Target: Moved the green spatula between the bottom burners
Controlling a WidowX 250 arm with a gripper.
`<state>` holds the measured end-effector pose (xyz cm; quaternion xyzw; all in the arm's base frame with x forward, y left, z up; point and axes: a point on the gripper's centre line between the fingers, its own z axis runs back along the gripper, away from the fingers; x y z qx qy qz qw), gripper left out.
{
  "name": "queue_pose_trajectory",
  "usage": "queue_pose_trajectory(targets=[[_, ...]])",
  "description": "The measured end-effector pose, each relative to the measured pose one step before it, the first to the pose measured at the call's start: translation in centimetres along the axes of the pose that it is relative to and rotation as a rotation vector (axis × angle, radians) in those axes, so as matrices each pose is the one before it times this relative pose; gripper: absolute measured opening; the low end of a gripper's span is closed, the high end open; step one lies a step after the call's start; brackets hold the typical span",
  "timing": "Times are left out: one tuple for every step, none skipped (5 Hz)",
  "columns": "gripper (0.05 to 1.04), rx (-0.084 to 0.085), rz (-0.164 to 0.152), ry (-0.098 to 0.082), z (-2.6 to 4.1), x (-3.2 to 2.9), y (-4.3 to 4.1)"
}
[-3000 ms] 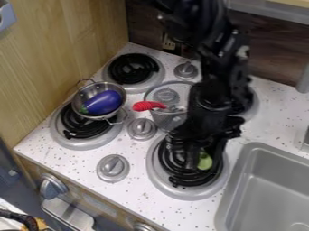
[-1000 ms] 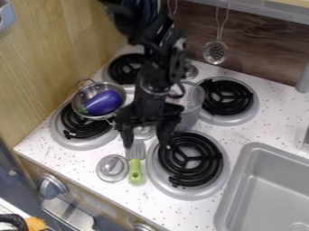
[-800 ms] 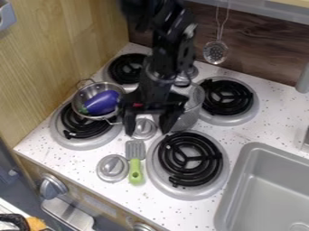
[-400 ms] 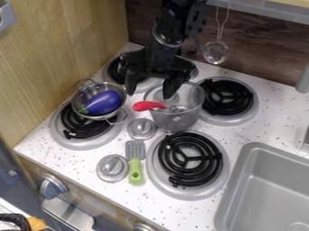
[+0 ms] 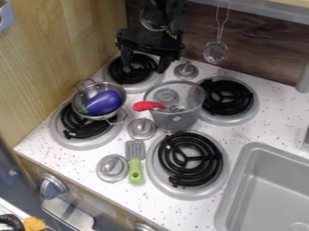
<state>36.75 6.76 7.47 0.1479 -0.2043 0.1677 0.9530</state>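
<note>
Well, my gripper (image 5: 144, 69): above the back left burner (image 5: 140, 87), near the bench's (image 5: 265, 124) back left corner, my fingers spread and released.
Spatula (image 5: 135, 164): flat on the bench between the front left burner (image 5: 81, 143) and the front right burner (image 5: 158, 178), its green handle toward the front edge, just beside a knob (image 5: 113, 168).
Pan (image 5: 118, 90): on the front left burner, with an eggplant (image 5: 102, 102) inside.
Mesh basket (image 5: 175, 120): between the right burners and the pan.
</note>
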Motion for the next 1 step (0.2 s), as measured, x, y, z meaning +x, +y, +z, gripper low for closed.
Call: queue_pose_trajectory(targets=[[1.001, -0.0528, -0.0525, -0.0926, -2.318, 1.549, 0.566]])
